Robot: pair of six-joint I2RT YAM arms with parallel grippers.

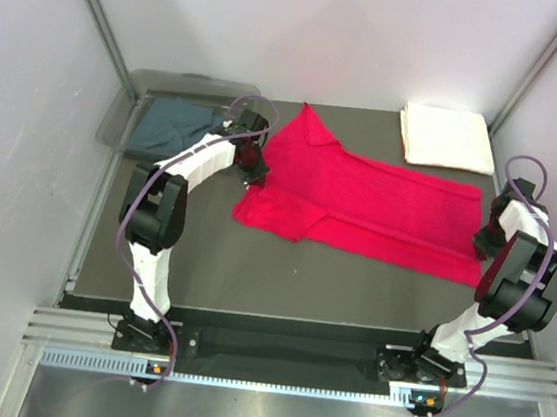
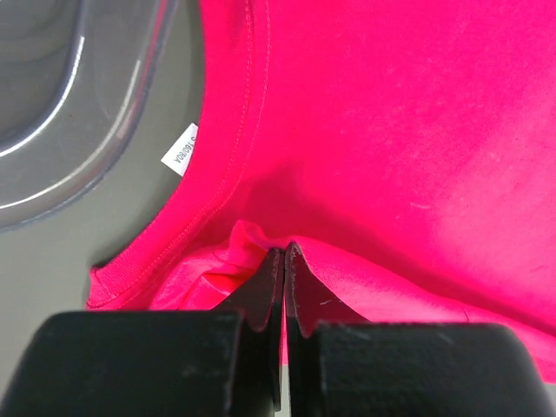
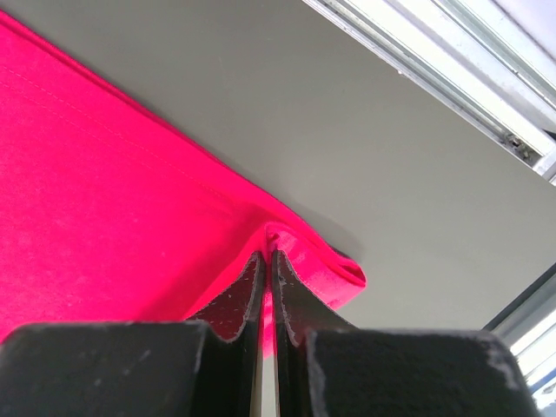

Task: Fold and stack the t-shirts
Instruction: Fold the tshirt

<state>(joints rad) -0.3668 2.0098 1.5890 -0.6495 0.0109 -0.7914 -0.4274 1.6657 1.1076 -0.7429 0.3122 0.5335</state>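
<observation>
- We see the left arm [image 1: 199, 159] stretched far, the left tool [image 2: 285, 252] clamped by the collar of the red t-shirt [image 1: 379, 205] on the table [image 1: 280, 279].
- The right tool [image 3: 268, 254] clamps its right-hand corner.
- Far left, a clear bin [image 1: 115, 120] holds the blue-grey t-shirt [image 1: 172, 126].

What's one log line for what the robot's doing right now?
left fingers: shut on red t-shirt near collar | right fingers: shut on its corner | cream t-shirt: folded, far right | blue-grey t-shirt: in clear bin
</observation>
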